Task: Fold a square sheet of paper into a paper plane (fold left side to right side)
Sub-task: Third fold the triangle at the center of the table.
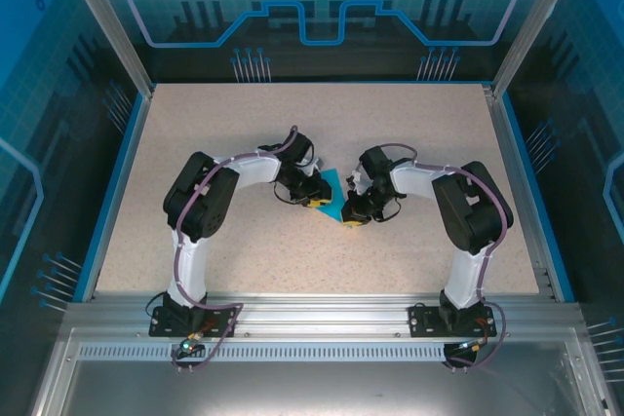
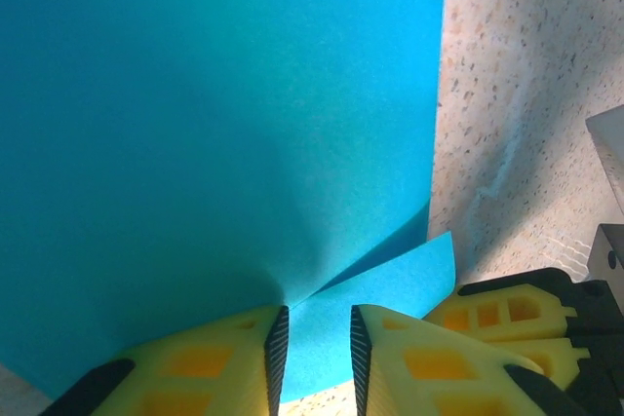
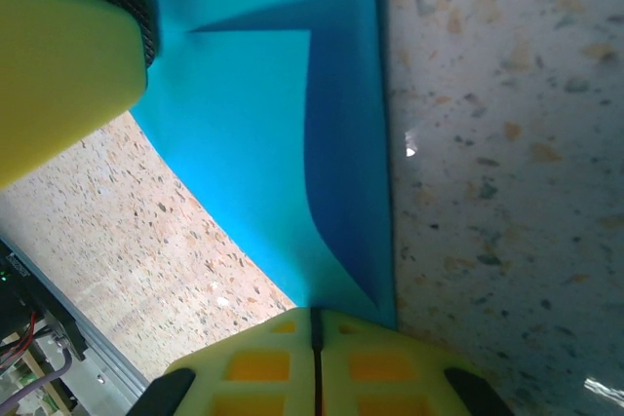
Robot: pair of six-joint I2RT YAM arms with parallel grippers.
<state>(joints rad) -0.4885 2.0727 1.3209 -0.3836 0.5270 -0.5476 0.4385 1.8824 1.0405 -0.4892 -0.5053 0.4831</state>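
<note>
The square sheet of paper [image 1: 334, 192] is teal-blue and lies mid-table between both arms, partly folded over itself. In the left wrist view the sheet [image 2: 214, 124] has one layer lifted, and a lower flap runs between my left gripper's [image 2: 314, 338] yellow fingers, which stand apart around it. My left gripper [image 1: 314, 202] is at the sheet's left side. My right gripper [image 1: 351, 216] is at its near right corner. In the right wrist view the right gripper [image 3: 314, 314] is shut, with a curled corner of the sheet [image 3: 253, 143] running into its tips.
The speckled beige table [image 1: 244, 133] has a dark blue border strip [image 1: 112, 182] on its left and an aluminium rail [image 1: 312, 314] at its near edge. The two grippers are close together: the left gripper's finger [image 3: 58, 56] shows in the right wrist view.
</note>
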